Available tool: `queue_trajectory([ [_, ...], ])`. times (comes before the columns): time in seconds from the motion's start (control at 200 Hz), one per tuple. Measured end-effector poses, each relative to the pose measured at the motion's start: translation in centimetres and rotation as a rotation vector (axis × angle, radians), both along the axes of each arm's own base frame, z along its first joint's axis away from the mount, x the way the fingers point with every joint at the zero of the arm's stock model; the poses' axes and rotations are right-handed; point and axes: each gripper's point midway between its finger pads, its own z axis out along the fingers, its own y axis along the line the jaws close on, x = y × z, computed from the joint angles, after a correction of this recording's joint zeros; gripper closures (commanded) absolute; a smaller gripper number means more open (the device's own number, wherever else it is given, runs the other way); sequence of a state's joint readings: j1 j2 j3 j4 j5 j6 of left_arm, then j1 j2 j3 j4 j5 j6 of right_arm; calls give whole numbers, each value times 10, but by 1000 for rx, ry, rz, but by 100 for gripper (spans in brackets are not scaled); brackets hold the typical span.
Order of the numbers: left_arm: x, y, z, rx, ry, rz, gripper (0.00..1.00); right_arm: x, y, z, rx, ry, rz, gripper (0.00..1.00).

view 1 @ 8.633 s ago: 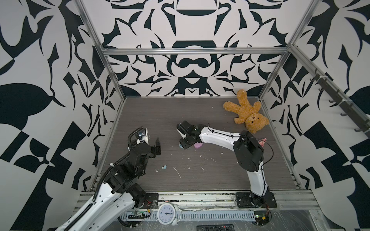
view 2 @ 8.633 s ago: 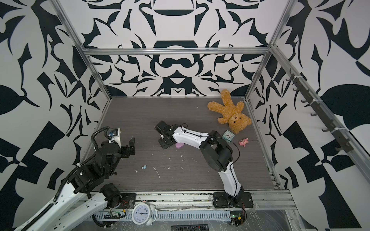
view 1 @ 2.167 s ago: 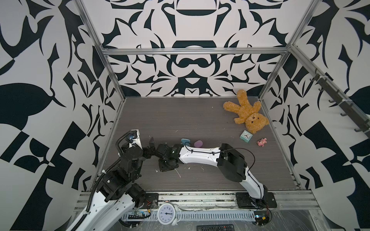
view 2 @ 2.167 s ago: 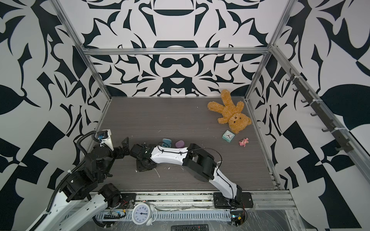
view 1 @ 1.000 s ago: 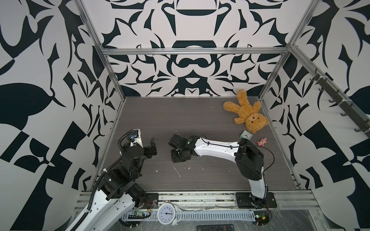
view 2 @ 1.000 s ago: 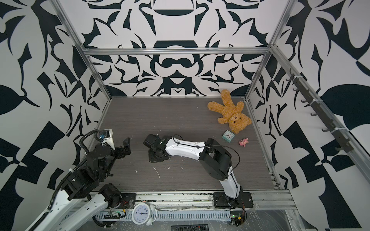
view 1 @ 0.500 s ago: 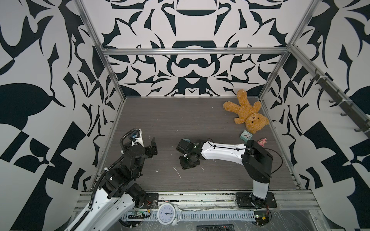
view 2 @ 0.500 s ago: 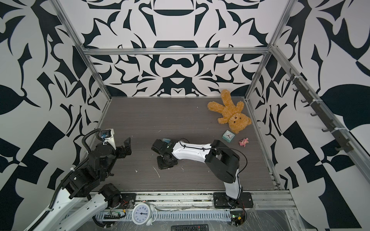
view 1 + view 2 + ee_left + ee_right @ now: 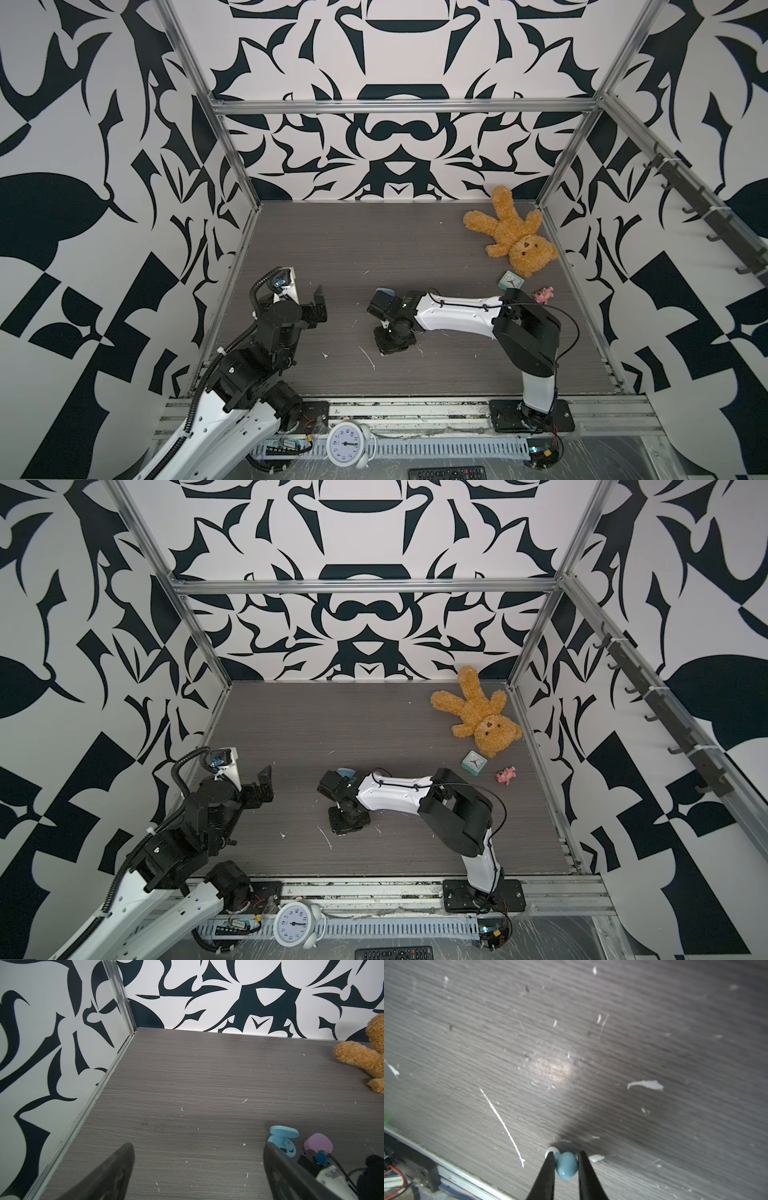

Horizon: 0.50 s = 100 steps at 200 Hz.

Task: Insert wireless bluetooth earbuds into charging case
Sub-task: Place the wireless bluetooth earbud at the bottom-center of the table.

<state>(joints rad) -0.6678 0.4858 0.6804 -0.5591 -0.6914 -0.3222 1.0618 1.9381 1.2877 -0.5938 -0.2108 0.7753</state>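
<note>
Grey wood-grain laminate (image 9: 675,1022), matte and strewn with white flecks (image 9: 645,1084), is seen beneath the right gripper (image 9: 565,1155). Its slim black fingers are closed on a glossy, bean-shaped pale blue earbud (image 9: 566,1166), held just over the surface. An oval pale blue charging case (image 9: 282,1142), lid raised, is set close beside that gripper's wrist, with a rounded lilac case (image 9: 318,1144) next to it. The left gripper (image 9: 198,1146) is held wide open, well apart from both cases.
</note>
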Motion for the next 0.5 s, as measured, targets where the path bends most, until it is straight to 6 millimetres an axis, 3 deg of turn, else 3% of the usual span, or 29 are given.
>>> queue_trajectory([
  [0.245,0,0,0,0,0,0,1,0,-1,0,-2,-4,13,63],
  [0.5,0,0,0,0,0,-1,1,0,-3,1,4,-10,8,68],
])
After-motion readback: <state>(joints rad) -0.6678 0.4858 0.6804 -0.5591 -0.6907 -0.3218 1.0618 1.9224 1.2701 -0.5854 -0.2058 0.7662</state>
